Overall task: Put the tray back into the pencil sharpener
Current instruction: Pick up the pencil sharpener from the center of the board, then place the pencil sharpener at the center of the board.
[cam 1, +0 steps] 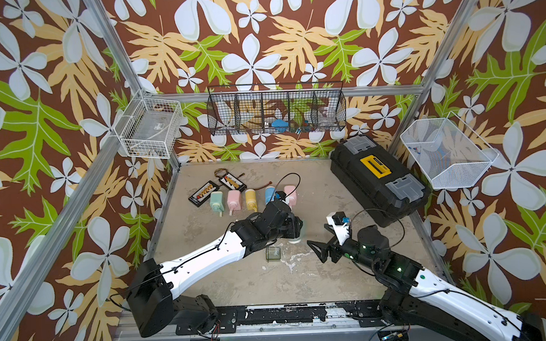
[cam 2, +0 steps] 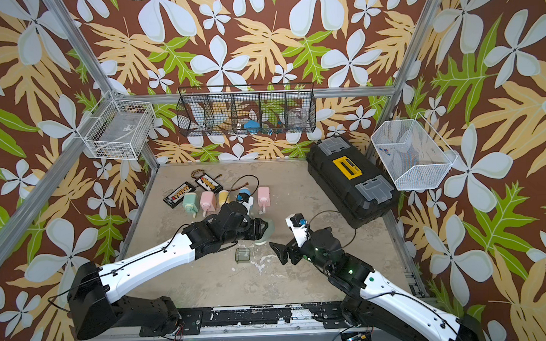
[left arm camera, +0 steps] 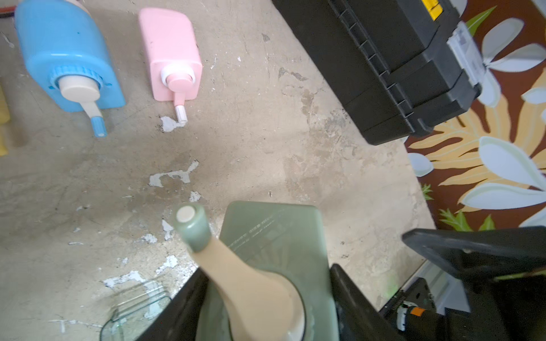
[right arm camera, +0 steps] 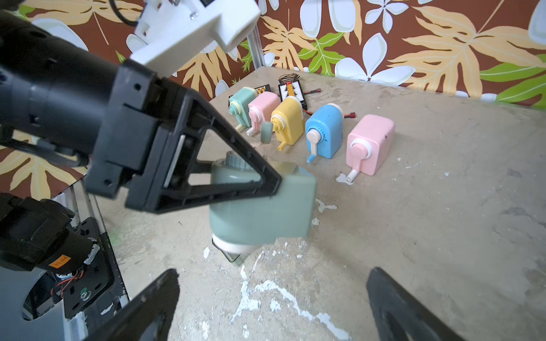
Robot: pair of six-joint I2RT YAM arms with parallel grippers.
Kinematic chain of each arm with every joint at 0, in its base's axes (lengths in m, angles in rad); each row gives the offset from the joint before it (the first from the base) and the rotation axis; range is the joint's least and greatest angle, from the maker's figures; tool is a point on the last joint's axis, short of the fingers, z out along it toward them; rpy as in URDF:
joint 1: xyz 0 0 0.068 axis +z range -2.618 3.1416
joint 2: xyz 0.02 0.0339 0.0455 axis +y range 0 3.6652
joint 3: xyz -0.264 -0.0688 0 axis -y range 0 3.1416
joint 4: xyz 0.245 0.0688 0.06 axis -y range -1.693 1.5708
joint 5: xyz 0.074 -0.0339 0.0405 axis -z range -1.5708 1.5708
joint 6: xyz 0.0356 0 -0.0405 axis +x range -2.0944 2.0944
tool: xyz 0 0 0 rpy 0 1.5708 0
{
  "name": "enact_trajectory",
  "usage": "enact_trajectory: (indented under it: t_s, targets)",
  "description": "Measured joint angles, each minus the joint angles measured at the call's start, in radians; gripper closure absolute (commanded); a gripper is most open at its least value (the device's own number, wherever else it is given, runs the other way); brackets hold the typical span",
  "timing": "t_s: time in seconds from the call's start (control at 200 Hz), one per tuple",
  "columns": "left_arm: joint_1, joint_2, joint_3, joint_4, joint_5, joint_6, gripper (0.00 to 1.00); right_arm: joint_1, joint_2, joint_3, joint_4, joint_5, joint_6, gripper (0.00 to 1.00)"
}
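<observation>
A sage-green pencil sharpener with a beige crank hangs tilted above the table, and my left gripper is shut on its body. In both top views that gripper hides most of the sharpener. The small clear greenish tray lies on the table just in front of the sharpener and below it. It also shows beside a left finger as the tray, and a corner of the tray peeks out under the sharpener. My right gripper stands open and empty, to the right of the tray and apart from it.
Five other sharpeners stand in a row further back: mint, pink, yellow, blue, pink. Two small circuit boards lie behind them. A black toolbox fills the back right. Wire baskets hang on the walls.
</observation>
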Motion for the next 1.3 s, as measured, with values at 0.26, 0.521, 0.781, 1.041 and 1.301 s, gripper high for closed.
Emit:
enact_trajectory:
  t_s: [0.26, 0.521, 0.781, 1.041, 1.301]
  targets:
    - [-0.019, 0.127, 0.19, -0.148, 0.002, 0.269, 0.97, 0.0, -0.093, 0.098, -0.268, 0.254, 0.148, 0.03]
    - [-0.094, 0.267, 0.367, -0.404, -0.041, 0.584, 0.99, 0.0, -0.078, 0.264, -0.481, 0.55, 0.203, 0.05]
    - [-0.146, 0.339, 0.457, -0.564, -0.113, 0.743, 1.0, -0.001, -0.117, 0.268, -0.54, 0.718, 0.21, 0.06]
    - [-0.219, 0.434, 0.467, -0.643, -0.168, 0.813, 1.0, -0.009, -0.068, 0.261, -0.607, 0.753, 0.319, 0.12]
    - [-0.229, 0.475, 0.439, -0.673, -0.248, 0.848, 1.0, -0.154, -0.058, 0.136, -0.653, 0.537, 0.525, 0.23]
